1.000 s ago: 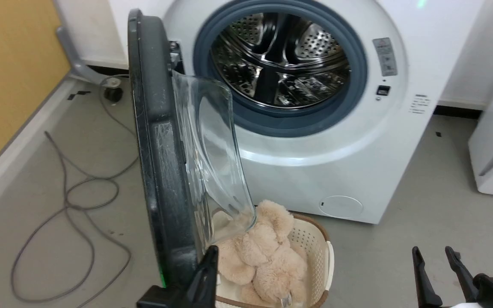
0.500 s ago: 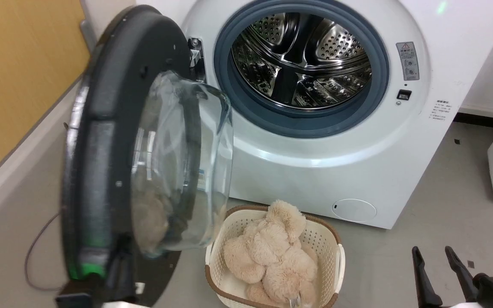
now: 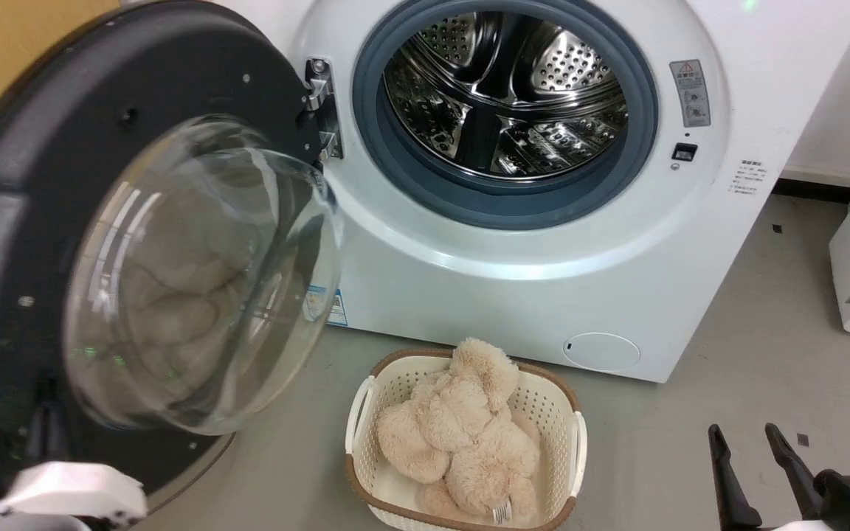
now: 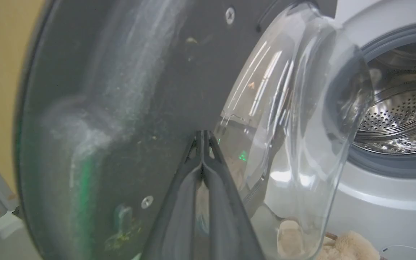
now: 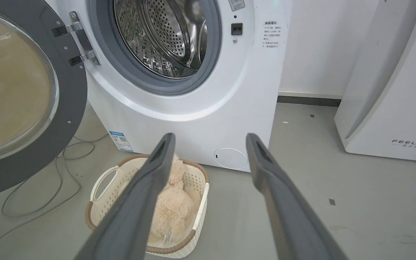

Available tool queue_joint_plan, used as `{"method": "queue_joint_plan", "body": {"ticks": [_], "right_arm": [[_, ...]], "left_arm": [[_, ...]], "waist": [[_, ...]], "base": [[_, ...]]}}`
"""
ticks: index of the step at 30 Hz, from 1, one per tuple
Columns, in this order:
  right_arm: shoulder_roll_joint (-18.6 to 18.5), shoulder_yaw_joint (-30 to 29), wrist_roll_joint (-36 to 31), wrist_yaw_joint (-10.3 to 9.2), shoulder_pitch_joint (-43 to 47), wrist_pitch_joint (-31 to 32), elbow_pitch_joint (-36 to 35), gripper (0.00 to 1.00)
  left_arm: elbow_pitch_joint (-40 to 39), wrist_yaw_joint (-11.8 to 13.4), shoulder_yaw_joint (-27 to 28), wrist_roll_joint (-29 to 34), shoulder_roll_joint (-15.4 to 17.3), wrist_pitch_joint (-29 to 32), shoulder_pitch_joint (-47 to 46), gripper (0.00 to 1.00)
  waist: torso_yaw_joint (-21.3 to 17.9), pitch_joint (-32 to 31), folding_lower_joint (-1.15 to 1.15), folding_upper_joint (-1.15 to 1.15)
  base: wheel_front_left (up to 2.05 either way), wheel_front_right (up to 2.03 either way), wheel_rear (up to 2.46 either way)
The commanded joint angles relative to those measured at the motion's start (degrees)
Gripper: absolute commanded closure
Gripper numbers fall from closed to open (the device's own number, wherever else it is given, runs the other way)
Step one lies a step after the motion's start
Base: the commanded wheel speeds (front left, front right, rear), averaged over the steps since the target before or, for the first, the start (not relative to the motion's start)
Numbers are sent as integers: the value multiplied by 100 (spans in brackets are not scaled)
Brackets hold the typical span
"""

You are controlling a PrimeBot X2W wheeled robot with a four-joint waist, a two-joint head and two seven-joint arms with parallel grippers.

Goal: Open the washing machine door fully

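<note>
The washing machine door (image 3: 144, 251) has swung a long way in the last second. It stood edge-on to my head camera then, roughly square to the front of the washing machine (image 3: 513, 295). Now its dark inner rim and bulging glass face me and take up the left side of the frame, hanging from the hinge (image 3: 318, 96) at upper centre. The head camera has shifted a little too, but the door's angle to the machine has clearly widened, and the drum (image 3: 506, 103) stands fully exposed. I judge the opening nearly done, perhaps with a last bit of travel left. In the left wrist view the left gripper (image 4: 202, 139) has its two fingers pressed together with nothing between them, tips up against the door's dark inner rim just beside the glass. Whether they actually touch it I cannot tell. The right gripper (image 3: 744, 435) sits at the lower right with its fingers spread wide and empty. The door's left edge is cut off by the frame, so I cannot see whether it has reached its stop. Its outer face is hidden, the rim is smeared in the wrist view, and the left arm at the lower left is a pale blur. The basket (image 3: 362, 398) with the plush toy (image 3: 462, 435) sits in front of the machine, apart from the door.
</note>
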Motion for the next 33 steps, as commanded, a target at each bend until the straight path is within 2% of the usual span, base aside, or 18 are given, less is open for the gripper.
{"method": "queue_joint_plan", "body": {"ticks": [1,4,8,13,18,25,26,27,28,29,30,33], "right_arm": [[17,-8,-48,3,31,15,-35,0],[17,-22,-53,3,28,29,-34,0],[17,-36,-62,3,17,45,-45,0],[17,-40,-71,3,21,57,-43,0],[17,-18,-82,3,23,54,-45,0],[17,36,-129,3,71,30,-53,0],[17,40,-142,3,72,32,-61,0],[17,38,-157,3,75,30,-73,0],[17,33,-173,3,80,30,-86,0],[17,29,-182,3,86,35,-99,0],[17,28,-195,3,89,37,-118,0],[17,52,-225,3,93,57,-179,0]], "left_arm": [[307,-63,208,-115,113,-86,-204,100],[636,-68,388,-181,165,-163,-337,100],[1079,-202,608,-291,255,-245,-515,100],[1424,-305,704,-277,190,-303,-639,100],[1381,-321,726,-147,-7,-322,-470,100],[769,-315,675,198,-354,-325,113,100],[683,-320,646,233,-416,-325,219,89],[608,-322,617,265,-469,-326,316,64],[536,-334,571,292,-520,-326,403,51],[467,-349,521,311,-570,-326,479,4],[406,-357,459,346,-607,-326,550,0],[218,-331,287,437,-726,-326,744,0]], "waist": [[-27,11,0,0],[-56,26,0,0],[-78,53,0,0],[-77,33,0,0],[-91,-53,0,0],[-102,-171,0,0],[-106,-185,0,0],[-106,-198,0,0],[-102,-211,0,0],[-98,-219,0,0],[-94,-228,0,0],[-103,-258,0,0]], "base": [[0,0,0],[0,0,0],[0,0,0],[0,0,0],[0,0,0],[0,0,0],[0,0,0],[0,0,0],[0,0,0],[0,0,0],[0,0,0],[0,0,0]]}}
